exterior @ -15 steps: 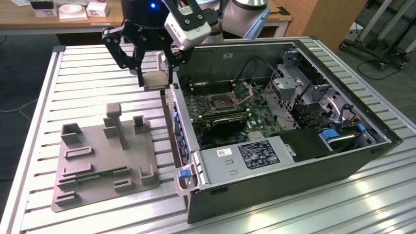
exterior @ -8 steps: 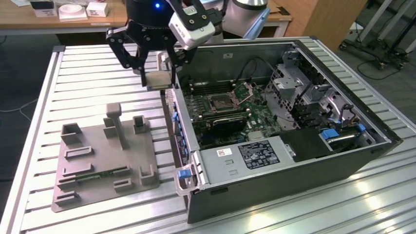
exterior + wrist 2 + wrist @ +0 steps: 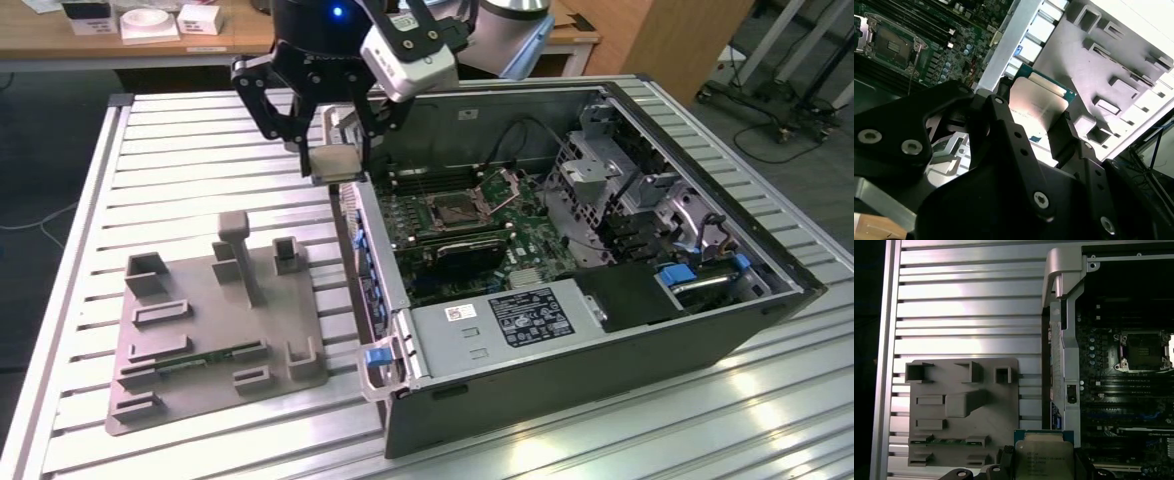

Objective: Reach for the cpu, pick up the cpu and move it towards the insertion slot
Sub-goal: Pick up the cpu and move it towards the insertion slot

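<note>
The cpu [image 3: 334, 163] is a small square chip with a silvery top, held in the air by my gripper [image 3: 336, 160], which is shut on it. In the exterior view it hangs just outside the open computer case's left wall, above the slatted table. Both wrist views show the cpu [image 3: 1038, 102] [image 3: 1044, 458] between the black fingers [image 3: 1019, 145]. The insertion slot [image 3: 454, 209] is a square silver-framed socket with a dark centre on the motherboard, its bracket hinged up; it lies to the exterior view's right of the chip. The socket also appears in the wrist views [image 3: 893, 44] [image 3: 1144, 350].
A grey plastic tray [image 3: 214, 320] with raised holders lies on the slatted metal table [image 3: 174, 170], with a green memory stick [image 3: 200, 362] in it. The open computer case [image 3: 587, 260] holds the motherboard, cables and drive cages. A wooden desk [image 3: 134, 40] stands behind.
</note>
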Robot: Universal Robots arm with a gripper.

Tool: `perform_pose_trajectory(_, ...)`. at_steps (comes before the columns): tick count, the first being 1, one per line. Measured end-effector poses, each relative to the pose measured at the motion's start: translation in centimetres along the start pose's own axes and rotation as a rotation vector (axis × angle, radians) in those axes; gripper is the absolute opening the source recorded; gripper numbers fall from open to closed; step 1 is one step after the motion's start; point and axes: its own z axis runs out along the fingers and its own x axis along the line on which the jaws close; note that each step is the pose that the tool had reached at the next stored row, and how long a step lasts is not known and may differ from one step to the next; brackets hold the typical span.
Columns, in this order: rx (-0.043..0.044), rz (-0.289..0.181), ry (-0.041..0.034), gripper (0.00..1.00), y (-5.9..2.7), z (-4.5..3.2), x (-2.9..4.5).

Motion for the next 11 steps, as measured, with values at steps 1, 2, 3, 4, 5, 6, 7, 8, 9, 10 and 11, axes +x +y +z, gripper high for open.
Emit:
perform_pose_trajectory(1,0.0000,0.000,0.0000,0.55,0.00,0.01,-0.20)
perform_pose_trajectory(2,0.0000,0.000,0.0000,0.55,0.00,0.01,-0.29)
perform_pose_trajectory(3,-0.0001,0.000,0.0000,0.55,0.00,0.01,-0.38)
perform_pose_trajectory(4,-0.0001,0.000,-0.0001,0.55,0.00,0.01,-0.46)
perform_pose_trajectory(5,0.0000,0.000,0.0000,0.55,0.00,0.01,-0.56)
perform_pose_trajectory(6,-0.0001,0.000,0.0000,0.55,0.00,0.02,-0.64)
perform_pose_trajectory(7,0.0000,0.000,0.0000,0.55,0.00,0.02,-0.74)
perform_pose_trajectory(8,0.0000,0.000,0.0000,0.55,0.00,0.02,-0.83)
perform_pose_trajectory(9,0.0000,0.000,-0.0001,0.55,0.00,0.02,-0.91)
perform_pose_trajectory(10,-0.0001,0.000,-0.0001,0.55,0.00,0.02,-1.00)
perform_pose_trajectory(11,-0.0001,0.000,0.0000,0.55,0.00,0.03,-1.09)
